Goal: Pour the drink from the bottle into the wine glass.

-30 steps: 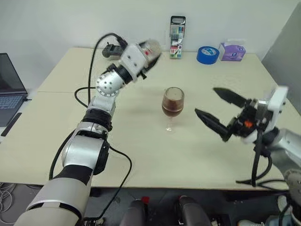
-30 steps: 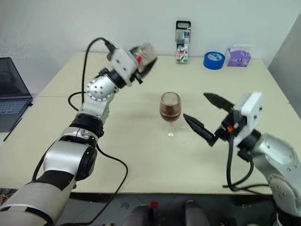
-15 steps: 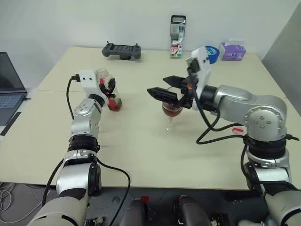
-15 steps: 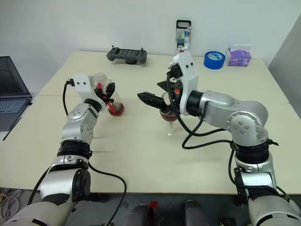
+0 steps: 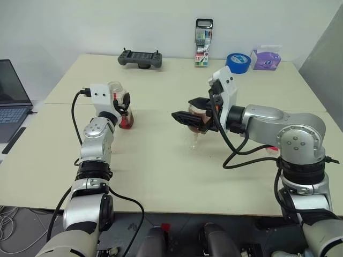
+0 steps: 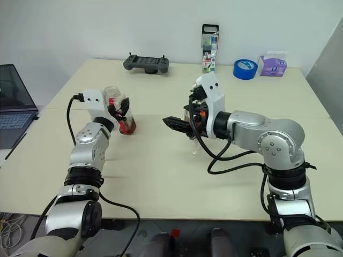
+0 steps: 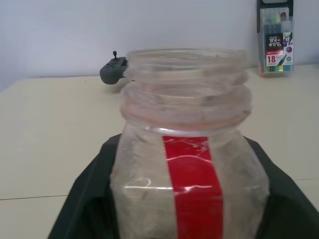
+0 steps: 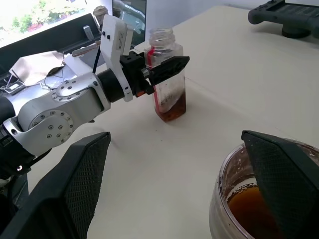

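Down from its raised, tipped pose over the far tabletop [image 5: 161,176], my left arm has brought the bottle [image 5: 124,110] back to the left side, where it now stands upright with a little of the drink [image 8: 172,112] left in its base. My left gripper [image 5: 122,103] has its fingers [image 8: 169,67] flanking the bottle's body; they look to be easing apart, and I cannot tell whether they grip it or have already let go.

My right arm has swung in from the right edge toward the middle. My right gripper [image 5: 188,111] now hovers at the wine glass [image 5: 195,126] with its fingers spread wide, one on each side of the bowl, holding nothing.

That glass stands where it was, near the centre, well apart from the bottle, its bowl holding a good amount of the dark liquid.

I judge the pour itself to be done. What remains is freeing the bottle cleanly, and I would be wary of my right fingers knocking the thin-stemmed glass.
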`<control>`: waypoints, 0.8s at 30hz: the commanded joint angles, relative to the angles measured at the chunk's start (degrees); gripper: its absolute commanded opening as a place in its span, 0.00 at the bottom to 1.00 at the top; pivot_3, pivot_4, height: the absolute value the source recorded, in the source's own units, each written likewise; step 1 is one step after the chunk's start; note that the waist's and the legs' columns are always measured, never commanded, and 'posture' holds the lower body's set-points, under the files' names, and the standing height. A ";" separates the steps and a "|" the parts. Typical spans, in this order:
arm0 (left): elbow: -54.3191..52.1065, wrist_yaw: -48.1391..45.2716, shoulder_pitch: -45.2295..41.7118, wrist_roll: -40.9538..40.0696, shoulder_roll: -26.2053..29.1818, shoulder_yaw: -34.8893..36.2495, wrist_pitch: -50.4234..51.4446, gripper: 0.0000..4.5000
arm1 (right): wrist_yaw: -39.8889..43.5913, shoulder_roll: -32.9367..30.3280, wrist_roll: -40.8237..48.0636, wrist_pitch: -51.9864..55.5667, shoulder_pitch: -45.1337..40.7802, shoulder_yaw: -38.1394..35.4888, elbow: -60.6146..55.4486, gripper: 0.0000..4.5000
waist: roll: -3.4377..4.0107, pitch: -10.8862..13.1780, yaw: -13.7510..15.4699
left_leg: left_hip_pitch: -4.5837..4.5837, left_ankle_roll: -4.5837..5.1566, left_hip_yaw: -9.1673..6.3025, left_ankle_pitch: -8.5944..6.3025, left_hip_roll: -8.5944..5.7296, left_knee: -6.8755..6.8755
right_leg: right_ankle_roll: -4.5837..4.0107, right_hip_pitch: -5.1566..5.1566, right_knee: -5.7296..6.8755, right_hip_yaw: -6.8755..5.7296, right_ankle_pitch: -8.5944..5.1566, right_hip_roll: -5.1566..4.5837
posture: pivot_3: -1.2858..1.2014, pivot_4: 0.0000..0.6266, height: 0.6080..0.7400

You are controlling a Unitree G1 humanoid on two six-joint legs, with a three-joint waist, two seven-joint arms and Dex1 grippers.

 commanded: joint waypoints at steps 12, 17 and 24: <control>-10.22 0.33 6.51 -2.31 0.05 2.47 4.10 0.99 | 3.91 -0.23 -0.49 -0.06 1.94 -2.03 -3.01 1.00 | 0.00 0.00 -0.29 | 0.03 0.01 -0.01 -0.01 0.04 -0.06 | 0.00 0.00 -0.02 0.02 0.00 -0.07 | 0.52 0.24 1.00; -17.46 -0.33 11.11 -5.11 -0.47 4.25 5.58 0.99 | 6.53 -1.14 -1.47 -3.24 2.79 -2.92 -4.44 1.00 | 0.00 0.00 -0.23 | 0.02 0.01 -0.02 -0.01 0.03 -0.05 | 0.00 0.03 -0.07 0.05 0.00 -0.10 | 0.52 0.24 1.00; -21.26 -0.75 10.80 -6.05 0.07 4.27 7.50 0.99 | 8.22 -0.91 -3.91 -6.13 1.96 -3.29 -2.79 1.00 | 0.00 0.00 -0.22 | 0.03 0.01 -0.02 -0.01 0.02 -0.06 | 0.00 0.05 -0.09 0.01 0.00 -0.10 | 0.52 0.24 1.00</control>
